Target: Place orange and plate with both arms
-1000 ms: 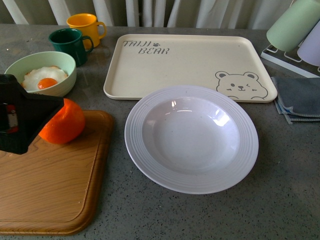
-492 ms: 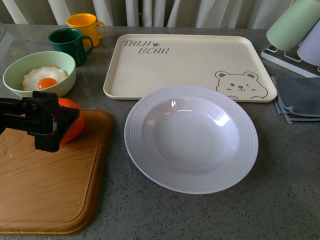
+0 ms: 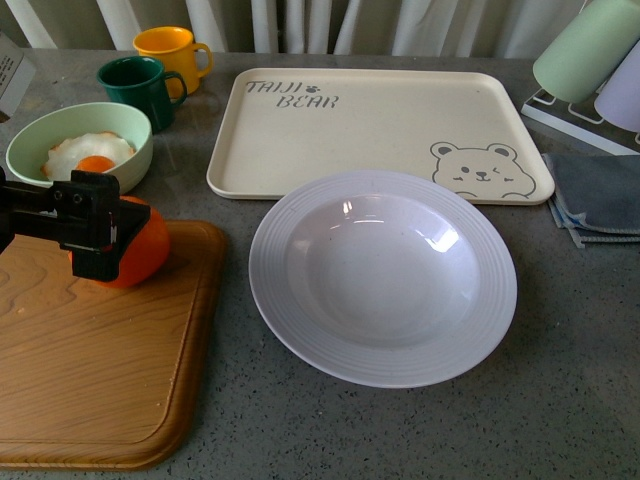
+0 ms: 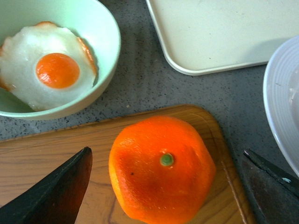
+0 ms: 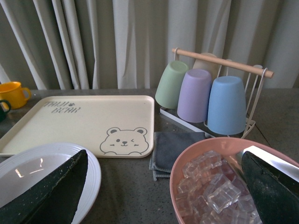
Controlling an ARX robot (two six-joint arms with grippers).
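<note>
Orange: The orange (image 3: pixel 140 245) sits on the wooden board (image 3: pixel 100 370), near the board's 1 o'clock corner. It is at 9 o'clock from the plate (image 3: pixel 268 290).
Left gripper: The left gripper (image 4: pixel 167 156) is spread wide. It has 1 finger (image 4: pixel 56 191) on each side of the orange. Neither finger touches the fruit.
Right gripper: The right gripper (image 5: pixel 164 155) is spread wide too and holds nothing. It hangs over a pink bowl (image 5: pixel 187 154) of ice cubes (image 5: pixel 215 191). It does not show in the front view.
Plate: The plate is empty. It lies just beside the tray (image 3: pixel 380 130), at the tray's 6 o'clock.
Step now: It looks like the left arm is about to grab the orange.
How to do it well: The 2 fingers should close slowly on the fat middle of the orange, with the green stem spot facing up between them. The squeeze should be soft (an orange is round and can roll or pop out).
Watch out: The green bowl (image 3: pixel 130 160) with the egg sits close by, at 11 o'clock from the orange. The lift should go straight up first, so nothing bumps it.
</note>
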